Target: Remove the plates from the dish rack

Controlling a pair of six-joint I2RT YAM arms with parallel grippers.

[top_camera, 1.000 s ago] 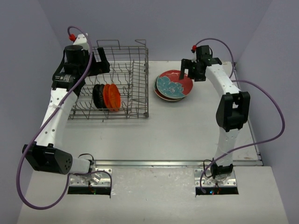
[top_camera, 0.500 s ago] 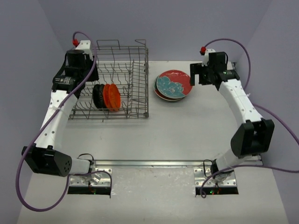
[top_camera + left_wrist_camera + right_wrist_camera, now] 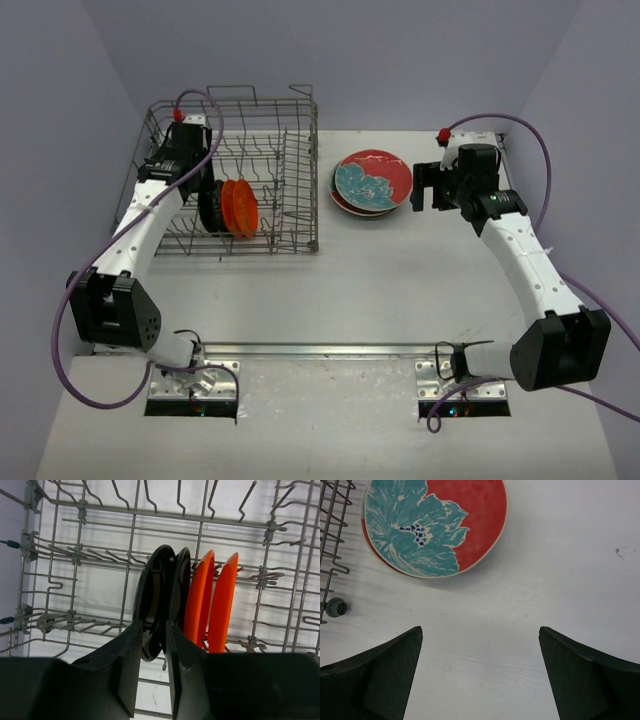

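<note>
On the left, the left gripper (image 3: 153, 625) is hanging over the dish rack (image 3: 298, 180), its fingers (image 3: 127, 670) drawn in to a narrow slot. In the left wrist view, the lower rim of the nearer black plate (image 3: 152, 595) is sitting right in that slot. I cannot tell whether the pads are actually pressing on it or only flanking it.

Four small plates are standing on edge between the tines in the middle of the rack. Two are black, and just to their right are two orange plates (image 3: 222, 605), all packed close together. From above the black pair is blurring into one dark disc; only the wrist camera is showing them as two.

Just right of the rack, the red plate with the teal flower (image 3: 435, 525) is lying flat on the table (image 3: 400, 290). The overhead view is showing a darker rim (image 3: 345, 205) peeking out beneath it, so at least one more plate is lying under it.

Further right, the right gripper (image 3: 480, 630) is hovering over bare table just beside that stack. Its fingers (image 3: 385, 675) are spread wide, holding and touching nothing.
</note>
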